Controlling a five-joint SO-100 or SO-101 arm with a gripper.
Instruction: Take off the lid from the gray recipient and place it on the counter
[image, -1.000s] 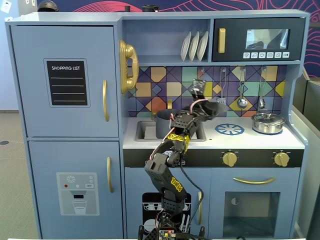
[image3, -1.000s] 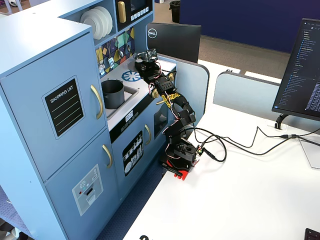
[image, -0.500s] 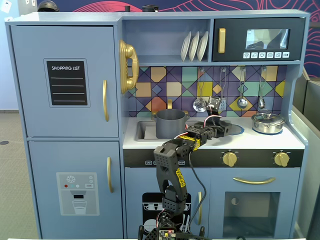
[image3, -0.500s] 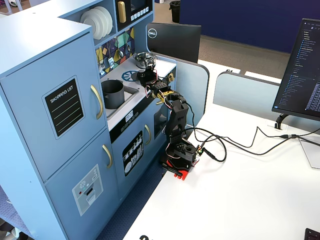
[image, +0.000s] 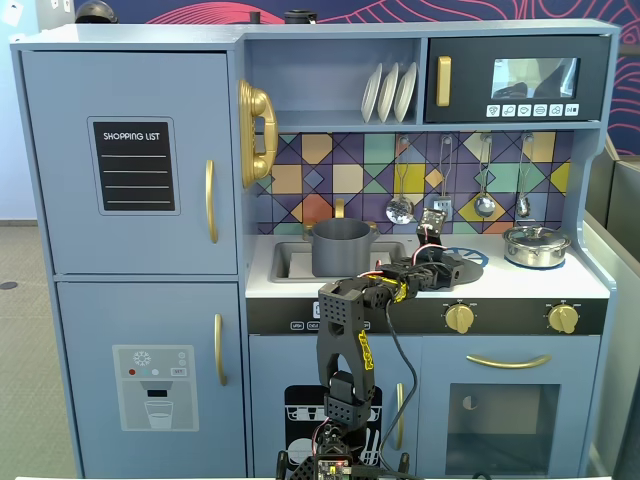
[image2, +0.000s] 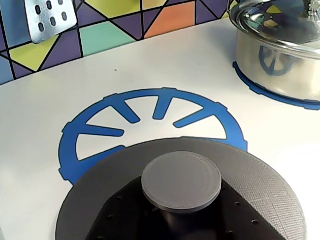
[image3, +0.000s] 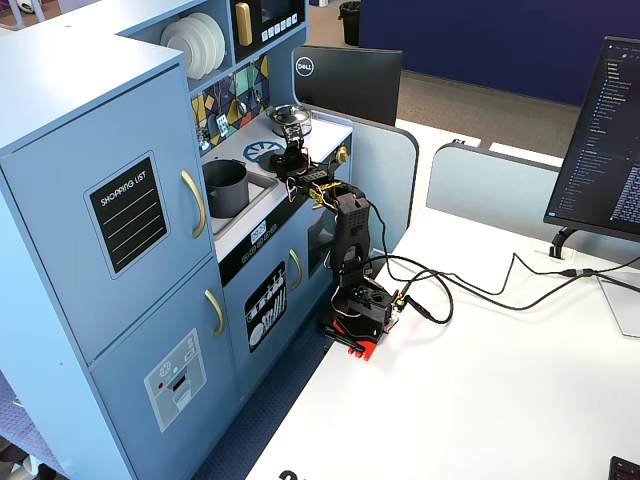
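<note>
- Our fingers sit around the knob of the round matte dark-gray lid, just under the knob's top.
- It hangs over the blue burner ring on the white worktop, away from the open gray cylindrical pot.
- It looks light, stiff and thin; its central knob is the natural hold.

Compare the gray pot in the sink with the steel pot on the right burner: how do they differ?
The gray pot is matte and dark; the steel pot is shiny. The gray pot is taller and stands open in the sink; the steel pot is lower, still lidded, and sits on a printed burner. Both are round pots.
</note>
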